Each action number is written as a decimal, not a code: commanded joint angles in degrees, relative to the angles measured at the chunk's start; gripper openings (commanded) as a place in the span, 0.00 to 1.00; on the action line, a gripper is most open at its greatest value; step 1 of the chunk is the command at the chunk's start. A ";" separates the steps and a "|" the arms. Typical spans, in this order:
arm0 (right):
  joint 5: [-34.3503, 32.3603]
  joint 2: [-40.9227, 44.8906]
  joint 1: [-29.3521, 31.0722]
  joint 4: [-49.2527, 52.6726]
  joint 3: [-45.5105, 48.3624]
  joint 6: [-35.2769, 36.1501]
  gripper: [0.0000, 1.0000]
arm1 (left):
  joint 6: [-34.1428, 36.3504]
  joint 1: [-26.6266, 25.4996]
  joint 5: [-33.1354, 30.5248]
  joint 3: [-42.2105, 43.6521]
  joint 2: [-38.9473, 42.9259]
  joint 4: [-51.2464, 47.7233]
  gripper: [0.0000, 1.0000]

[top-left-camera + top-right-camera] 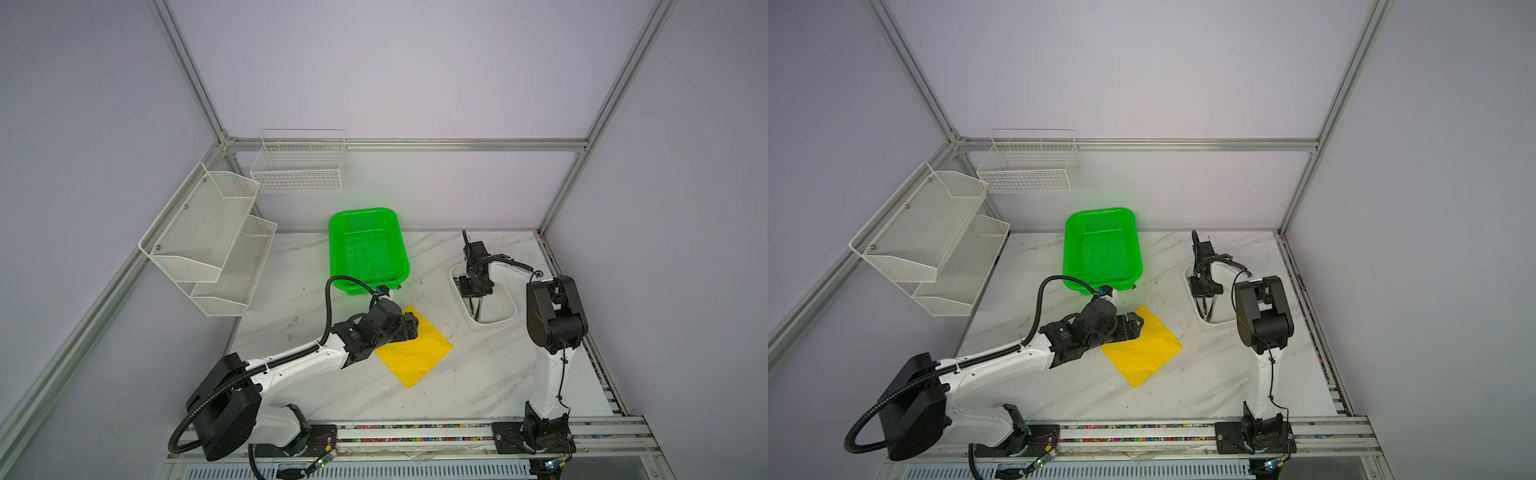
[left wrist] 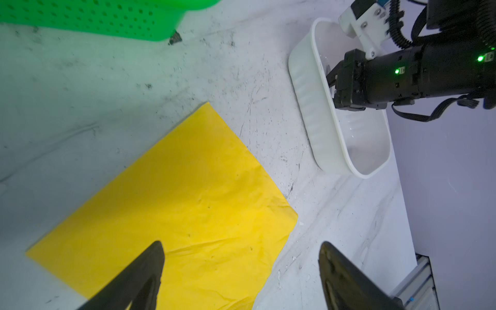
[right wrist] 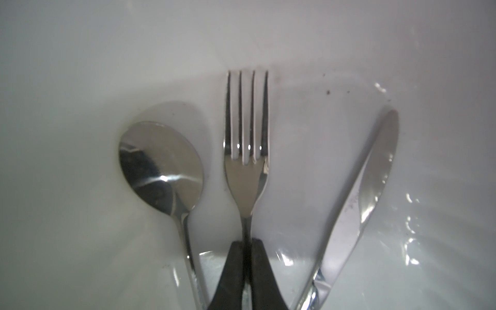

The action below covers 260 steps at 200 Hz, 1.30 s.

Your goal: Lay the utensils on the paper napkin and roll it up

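We are clenching right jaws on the slim, shiny fork (image 3: 247, 182). Left jaws are hanging released over the creased yellow napkin (image 2: 188, 188).

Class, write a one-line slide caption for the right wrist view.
Right gripper, jaws shut on the fork, with spoon and knife beside it in the white tray.

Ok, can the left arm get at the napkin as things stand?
Probably yes. The left tool hangs open over the napkin, which lies flat and bare. The right tool is away in the white tray, shut on the fork.
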<state>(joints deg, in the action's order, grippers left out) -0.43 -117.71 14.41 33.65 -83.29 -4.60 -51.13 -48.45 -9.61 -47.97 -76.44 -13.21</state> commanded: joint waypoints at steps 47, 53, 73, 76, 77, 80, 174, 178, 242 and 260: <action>-0.87 -5.15 -0.25 3.64 1.31 0.41 0.01 | 8.73 0.96 -10.07 -0.38 2.07 -7.38 1.00; -0.89 -4.72 -0.25 3.44 1.30 0.52 0.00 | 9.08 1.05 -11.08 -0.84 2.11 -8.13 0.99; -0.64 -3.45 -0.20 3.05 1.08 0.82 0.00 | 11.11 1.21 -12.40 -1.36 2.68 -8.36 0.99; -0.63 -3.21 -0.23 2.97 1.10 0.79 0.00 | 11.24 1.14 -12.52 -1.32 2.78 -8.33 1.00; -0.63 -3.18 -0.21 2.99 1.11 0.76 0.00 | 11.32 1.20 -12.58 -1.29 2.83 -8.32 1.00; -0.63 -2.95 -0.18 3.00 1.05 0.80 0.00 | 11.52 1.29 -12.62 -1.21 2.92 -8.20 1.00; -1.98 -1.06 -0.73 4.68 -1.11 -1.04 0.00 | 11.93 1.61 -8.70 -1.58 1.15 -6.19 1.00; -1.94 -1.11 -0.79 4.95 -1.26 -1.10 0.00 | 11.93 1.61 -8.50 -1.68 0.99 -6.21 1.00; -3.18 6.05 -0.95 6.43 -2.24 -1.74 0.00 | 12.67 1.70 -10.54 -2.68 1.05 -8.34 1.00; -2.54 9.70 -0.95 6.81 -2.01 -1.09 0.00 | 12.81 1.78 -11.77 -2.45 1.64 -8.80 0.99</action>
<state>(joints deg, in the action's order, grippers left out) -2.37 -114.93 13.76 37.71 -84.53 -5.76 -39.59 -47.09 -18.79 -48.03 -76.05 -21.47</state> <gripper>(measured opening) 0.087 0.995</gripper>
